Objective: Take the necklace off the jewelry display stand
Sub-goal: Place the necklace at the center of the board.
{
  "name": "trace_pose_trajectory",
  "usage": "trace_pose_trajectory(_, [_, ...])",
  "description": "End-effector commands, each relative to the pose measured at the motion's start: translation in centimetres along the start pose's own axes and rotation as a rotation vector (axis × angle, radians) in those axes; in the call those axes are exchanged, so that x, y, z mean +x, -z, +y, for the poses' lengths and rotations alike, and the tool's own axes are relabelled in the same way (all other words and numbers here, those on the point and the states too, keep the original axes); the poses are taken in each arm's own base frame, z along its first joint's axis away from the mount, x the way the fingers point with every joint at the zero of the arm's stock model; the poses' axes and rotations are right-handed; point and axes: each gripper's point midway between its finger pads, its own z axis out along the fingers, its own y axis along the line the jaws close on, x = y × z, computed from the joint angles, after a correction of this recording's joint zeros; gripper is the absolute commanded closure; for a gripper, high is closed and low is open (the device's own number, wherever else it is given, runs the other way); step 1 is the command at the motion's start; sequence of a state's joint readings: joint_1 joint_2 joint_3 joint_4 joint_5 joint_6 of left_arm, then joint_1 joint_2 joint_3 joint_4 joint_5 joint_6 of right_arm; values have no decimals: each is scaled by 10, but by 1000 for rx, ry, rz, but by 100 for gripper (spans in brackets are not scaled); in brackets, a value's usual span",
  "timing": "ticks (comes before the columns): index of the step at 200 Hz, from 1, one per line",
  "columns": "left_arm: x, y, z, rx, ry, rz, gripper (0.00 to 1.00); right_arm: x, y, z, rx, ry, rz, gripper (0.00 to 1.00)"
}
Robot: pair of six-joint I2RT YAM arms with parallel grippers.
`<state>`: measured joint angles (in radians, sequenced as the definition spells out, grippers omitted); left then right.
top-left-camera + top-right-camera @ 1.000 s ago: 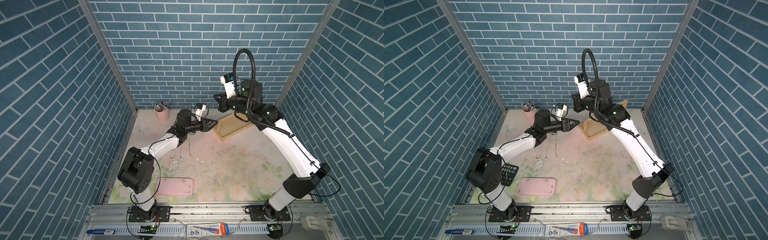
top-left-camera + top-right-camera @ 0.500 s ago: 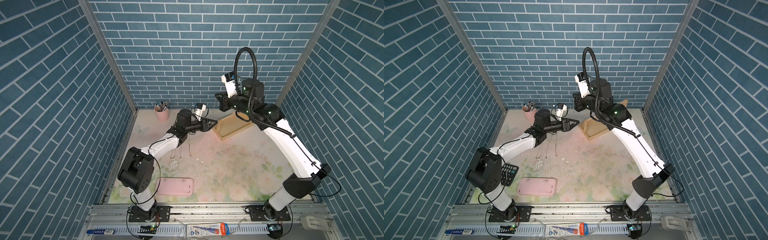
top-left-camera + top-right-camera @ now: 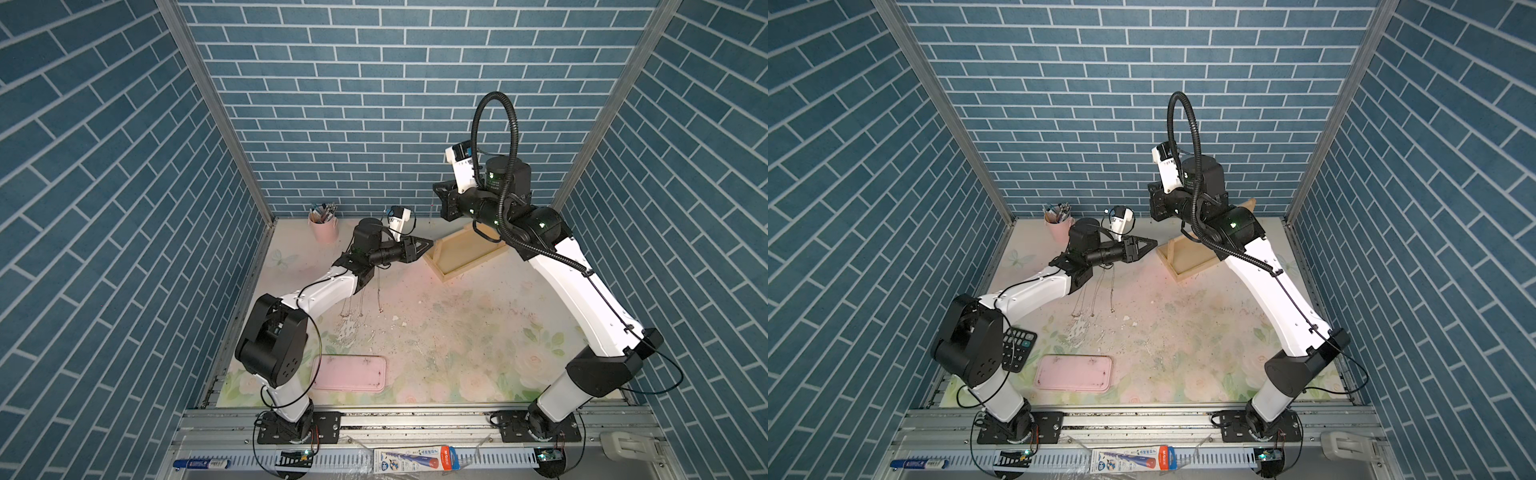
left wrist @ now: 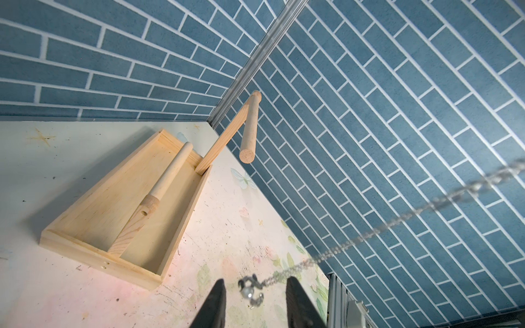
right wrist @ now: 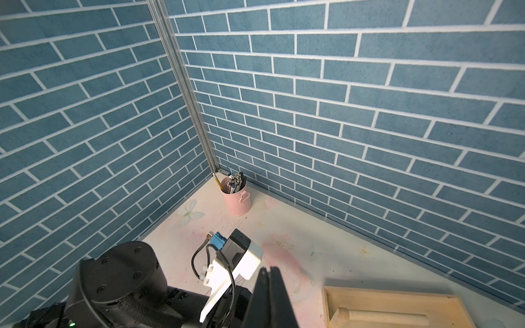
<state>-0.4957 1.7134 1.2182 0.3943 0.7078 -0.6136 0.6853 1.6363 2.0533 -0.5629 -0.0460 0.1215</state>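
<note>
Writing on box [image 3: 1133, 459] too small to read; left gripper [image 4: 255, 281] apart around necklace [image 4: 369, 235] pendant; right gripper [image 5: 268, 272] pinched on chain; calculator [image 3: 1017, 345] shows in a top view only.

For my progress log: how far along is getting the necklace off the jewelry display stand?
Done: the top bar of the jewelry display stand is bare, and the necklace is clear of it.
In hand: the chain seems to run from the shut right gripper to the open left gripper, with its pendant end between the fingers.
Left: little, perhaps laying it down.
</note>
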Motion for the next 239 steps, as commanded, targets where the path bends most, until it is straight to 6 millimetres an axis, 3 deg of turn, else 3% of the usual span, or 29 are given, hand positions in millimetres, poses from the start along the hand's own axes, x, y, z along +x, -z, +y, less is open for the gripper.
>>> trace_pose_trajectory(1, [-4, 5, -1, -4, -16, -15, 64, -17, 20, 3, 5, 48, -43, 100])
trace_pose_trajectory(239, [-4, 3, -2, 24, -8, -16, 71, -15, 17, 18, -81, 34, -12, 100])
